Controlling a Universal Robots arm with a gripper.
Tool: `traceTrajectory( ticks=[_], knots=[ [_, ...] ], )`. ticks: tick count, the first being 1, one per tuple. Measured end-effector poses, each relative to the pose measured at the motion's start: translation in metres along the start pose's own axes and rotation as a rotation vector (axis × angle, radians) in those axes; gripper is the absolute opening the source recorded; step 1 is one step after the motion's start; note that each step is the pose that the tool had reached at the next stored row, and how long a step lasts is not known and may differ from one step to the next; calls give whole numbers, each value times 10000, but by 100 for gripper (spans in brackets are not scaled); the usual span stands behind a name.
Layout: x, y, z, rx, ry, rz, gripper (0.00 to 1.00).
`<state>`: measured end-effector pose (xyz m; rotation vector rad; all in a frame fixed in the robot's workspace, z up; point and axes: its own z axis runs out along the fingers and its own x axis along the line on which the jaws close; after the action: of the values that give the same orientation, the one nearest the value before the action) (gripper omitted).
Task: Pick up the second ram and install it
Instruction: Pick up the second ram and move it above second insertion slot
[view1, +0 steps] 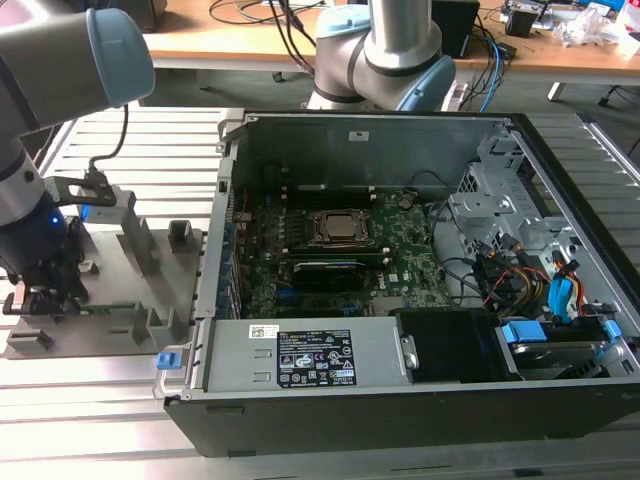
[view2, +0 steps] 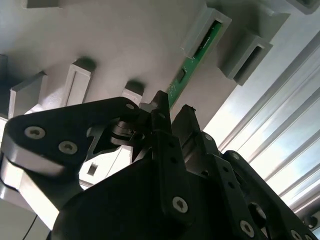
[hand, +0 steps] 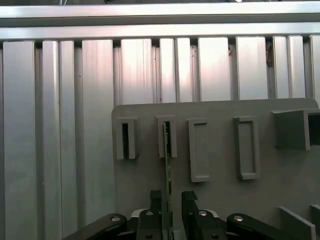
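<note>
Low at eight o'clock in the exterior view, at the exterior view's left: the gripper (view1: 45, 303), down on the grey holder tray (view1: 160, 275), with the open computer case (view1: 400, 118) at three o'clock of the tray; inside the case, the motherboard (view1: 400, 268) with the CPU socket (view1: 340, 228) near its middle; under tray and case alike, the ribbed aluminium table (view1: 100, 425). In both wrist views, the second ram (view2: 186, 74) (hand: 168, 172) standing on edge on the tray; one end seated in a slotted grey block (view2: 210, 27) (hand: 166, 136), the other reaching in between the black fingers (view2: 161, 107) (hand: 156, 200); jaws parted, one to each side of the green stick; in the first wrist view a narrow gap visible between the board and the finger on one side, so straddling rather than clamping; stick resting in its holder, in line with the space between the fingers. In the first wrist view, just beside that block, a neighbouring slotted block (hand: 125, 139); on the ram's other side, a shallow rectangular pocket (hand: 199, 150) raised from the tray.
</note>
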<state>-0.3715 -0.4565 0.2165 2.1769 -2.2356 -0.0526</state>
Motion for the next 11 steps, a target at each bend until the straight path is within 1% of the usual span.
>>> traceTrajectory(
  ticks=[3, 7, 11],
  knots=[
    [8, -12, 52, -3, 3, -35, 30],
    [7, -45, 158, -3, 6, -110, 30],
    [8, -46, 165, -3, 5, -119, 30]
  ],
)
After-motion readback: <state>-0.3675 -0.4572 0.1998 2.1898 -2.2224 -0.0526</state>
